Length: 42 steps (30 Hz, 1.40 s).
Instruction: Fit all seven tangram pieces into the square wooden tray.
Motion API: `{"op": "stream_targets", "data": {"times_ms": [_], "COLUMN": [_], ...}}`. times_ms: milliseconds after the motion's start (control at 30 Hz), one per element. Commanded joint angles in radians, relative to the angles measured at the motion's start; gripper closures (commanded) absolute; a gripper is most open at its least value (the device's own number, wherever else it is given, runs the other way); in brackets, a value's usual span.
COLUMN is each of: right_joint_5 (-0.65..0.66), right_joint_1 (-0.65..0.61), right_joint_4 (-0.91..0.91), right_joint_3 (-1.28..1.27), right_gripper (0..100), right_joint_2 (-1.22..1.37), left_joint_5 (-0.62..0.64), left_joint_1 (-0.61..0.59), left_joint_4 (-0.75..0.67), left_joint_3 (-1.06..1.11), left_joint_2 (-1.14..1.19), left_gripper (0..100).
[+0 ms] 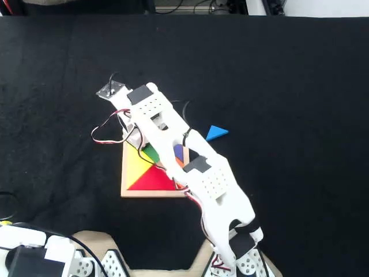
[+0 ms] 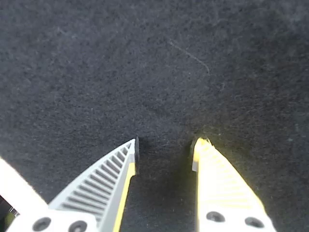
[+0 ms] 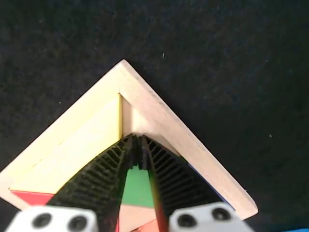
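Ribbed black fingers (image 3: 99,176) of the right pincer (image 3: 138,141) are seen pressed together, tip to tip, with nothing made out between them. Their tips are set into an inner corner of the wooden tray (image 3: 161,118), whose light rim is spread in a wedge just beyond them and to both sides. Directly beneath the closed fingers a green piece (image 3: 136,188) is laid in the tray. To one side of them a yellow piece (image 3: 79,152) is fitted flush against the rim, and a red piece (image 3: 29,197) is set against it, farther back towards the wrist. In the high view the right arm (image 1: 199,173) is stretched diagonally across the tray, so that much of its inside is hidden. A blue triangle (image 1: 217,133) is seen outside the tray on the black cloth (image 1: 288,86), near the rim but across the tray from the right pincer's tips. The left pincer (image 2: 164,145) is held over the cloth with its pale fingers spread apart, and only cloth is seen between and ahead of them.
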State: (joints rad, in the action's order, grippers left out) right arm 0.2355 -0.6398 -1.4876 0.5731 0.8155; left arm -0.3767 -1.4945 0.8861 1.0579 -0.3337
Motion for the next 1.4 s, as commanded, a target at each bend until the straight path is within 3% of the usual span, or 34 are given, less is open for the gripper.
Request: {"op": "stream_targets", "data": {"times_ms": [0, 133, 267, 433, 767, 967, 1133, 1233, 1367], "right_joint_5": [0.009, 0.009, 0.009, 0.002, 0.011, 0.087, 0.172, 0.172, 0.17], "right_joint_1": [-0.009, -0.009, 0.032, 0.195, 0.443, 0.623, 0.724, 0.72, 0.674], "right_joint_4": [-0.018, -0.026, -0.147, -0.281, -0.264, -0.087, 0.279, 0.428, 0.43], "right_joint_3": [0.05, 0.127, 0.278, 0.435, -0.056, -0.481, -0.895, -0.984, -0.921], "right_gripper": [98.7, 98.7, 98.7, 98.7, 98.7, 98.7, 98.7, 98.7, 98.7], "right_joint_2": [-0.016, -0.065, -0.174, -0.354, -0.786, -0.951, -0.941, -0.911, -0.797], "left_joint_5": [-0.009, -0.009, -0.009, -0.003, -0.003, -0.009, -0.009, -0.009, -0.011], "left_joint_1": [0.001, 0.001, 0.001, 0.002, 0.064, 0.131, 0.13, 0.13, 0.13], "left_joint_4": [-0.008, -0.008, -0.008, -0.008, -0.002, -0.002, -0.002, -0.002, -0.002], "left_joint_3": [0.03, 0.03, 0.03, 0.025, 0.044, 0.071, 0.073, 0.073, 0.073], "left_joint_2": [0.015, 0.015, 0.015, 0.015, 0.015, 0.005, 0.009, 0.009, 0.012], "left_gripper": [81, 81, 81, 81, 80, 80, 80, 80, 80]}}
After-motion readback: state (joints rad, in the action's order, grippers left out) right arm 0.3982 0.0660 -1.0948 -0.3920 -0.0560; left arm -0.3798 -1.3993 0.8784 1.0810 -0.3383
